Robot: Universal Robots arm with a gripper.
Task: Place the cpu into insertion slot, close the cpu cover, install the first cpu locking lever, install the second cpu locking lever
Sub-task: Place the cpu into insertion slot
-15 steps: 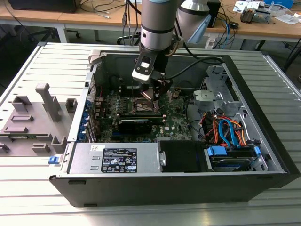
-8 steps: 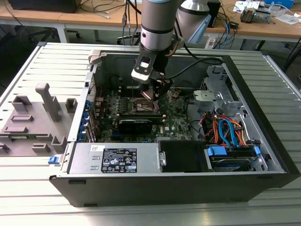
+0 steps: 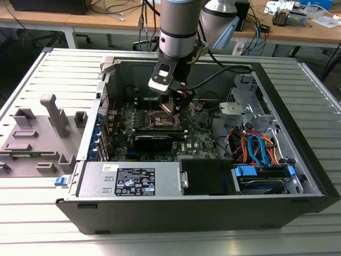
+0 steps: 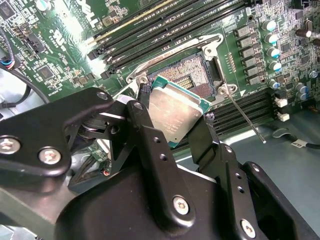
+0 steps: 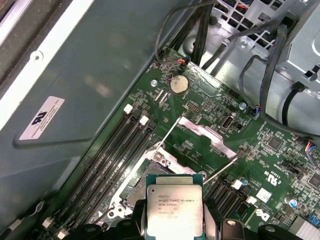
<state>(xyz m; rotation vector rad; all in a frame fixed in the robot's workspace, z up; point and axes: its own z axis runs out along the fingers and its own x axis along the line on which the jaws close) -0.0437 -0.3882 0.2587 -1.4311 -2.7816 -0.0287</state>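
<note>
Currently step one is in progress, not finished; the hand [image 4: 174,122] is clamped on the cpu [image 4: 176,111] by two opposite edges, holding it over the hand-side edge of the insertion slot [image 4: 192,75]; chip looks clear of the contacts, not seated. The cpu cover [image 5: 205,134] stands swung open at the slot's far edge; the locking lever [image 5: 220,169] and the second locking lever [image 5: 167,131] both look unlatched, rods sticking out; so my read is seating, cover and both levers are all left.

Room: the slot's contact field is bare; memory slots [image 5: 107,160] run just beside one slot edge, capacitors [image 4: 272,37] near another. One lever rod passes close to the chip's corner in the second wrist view; that's the tight spot. In the exterior view the arm drops into the open pc case [image 3: 186,213] mid-counter [image 3: 32,229], working nearer the case's far wall; cables [image 3: 256,149] sit toward the exterior view's right, well apart from the hand.
</note>
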